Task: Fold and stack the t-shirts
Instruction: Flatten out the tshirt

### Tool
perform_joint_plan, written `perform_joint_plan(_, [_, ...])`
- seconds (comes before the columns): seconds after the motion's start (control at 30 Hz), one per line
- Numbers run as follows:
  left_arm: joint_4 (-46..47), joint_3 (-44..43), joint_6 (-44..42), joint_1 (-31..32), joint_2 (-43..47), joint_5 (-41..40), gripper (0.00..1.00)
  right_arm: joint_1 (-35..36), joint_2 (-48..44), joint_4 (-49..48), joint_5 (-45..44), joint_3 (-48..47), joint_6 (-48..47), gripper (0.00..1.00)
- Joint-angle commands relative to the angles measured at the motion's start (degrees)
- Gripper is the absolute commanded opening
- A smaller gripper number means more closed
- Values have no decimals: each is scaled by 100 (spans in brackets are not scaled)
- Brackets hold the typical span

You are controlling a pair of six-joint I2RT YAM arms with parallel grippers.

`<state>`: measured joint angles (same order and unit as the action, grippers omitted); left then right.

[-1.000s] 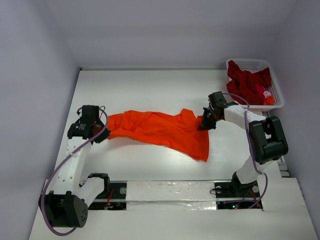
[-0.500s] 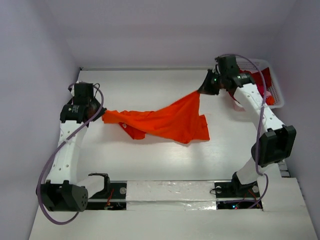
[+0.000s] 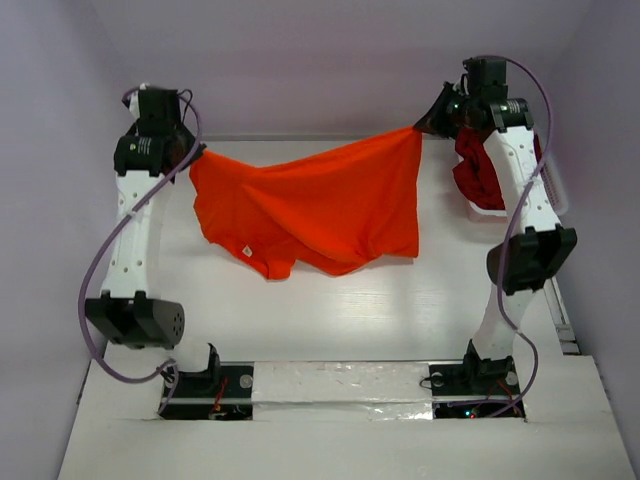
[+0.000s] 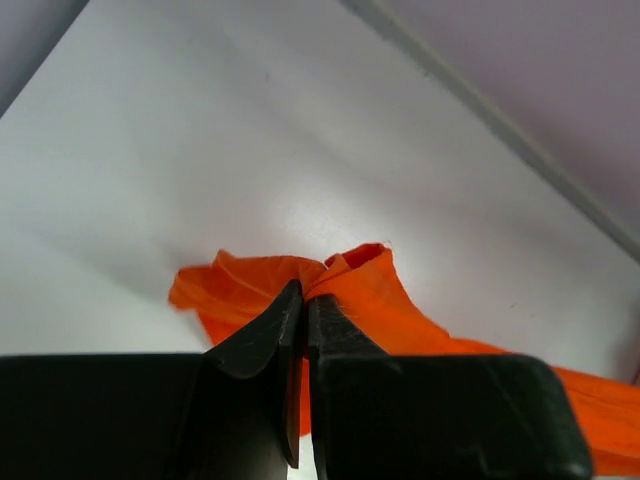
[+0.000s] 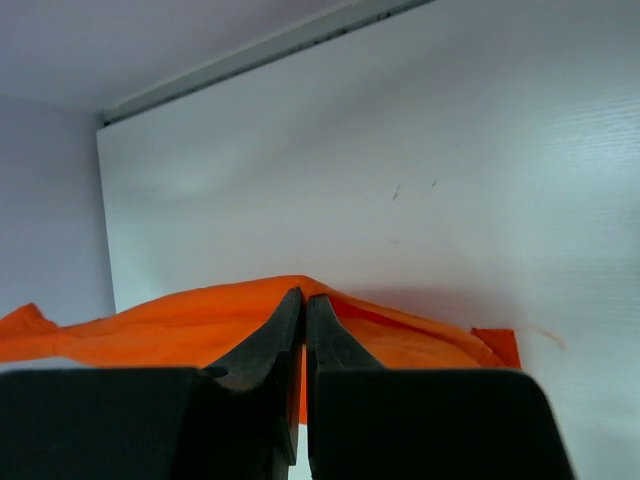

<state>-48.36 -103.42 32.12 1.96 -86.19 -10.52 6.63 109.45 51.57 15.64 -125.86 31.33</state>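
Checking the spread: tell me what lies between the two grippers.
The orange t-shirt, stretched from the left gripper to the right gripper, both shut on it; the top external view shows it.

No legible text, brand, number or sign in any view. Only candidate is a small pale tag (image 3: 243, 251) on the orange t-shirt (image 3: 320, 200), near its lower left edge in the top view. It's too small to read. Wrist views show only plain cloth, nothing lettered.
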Motion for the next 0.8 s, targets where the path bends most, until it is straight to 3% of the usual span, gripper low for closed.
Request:
perform_joint_plan(0.0, [-33,-1091,-83,-64,-520,-99,0,-224,409,283,456,-1104,-4,0])
perform_joint_plan(0.13, [46,-1891,-144,-117,-1292,85,0,-452,928,162,1115,-2003,197,0])
perform_joint_plan(0.3, [613,-2297,-48,-284,-1550,585,0,-584,763,-550,1984,-1741,294,0])
perform_joint_plan(0.5, [1898,-1736,101,-284,-716,1552,0,-584,-17,-1158,2409,-1442,444,0])
perform_joint_plan(0.77, [2506,-1269,22,-284,647,2203,0,-584,-1618,-1413,2128,-844,523,0])
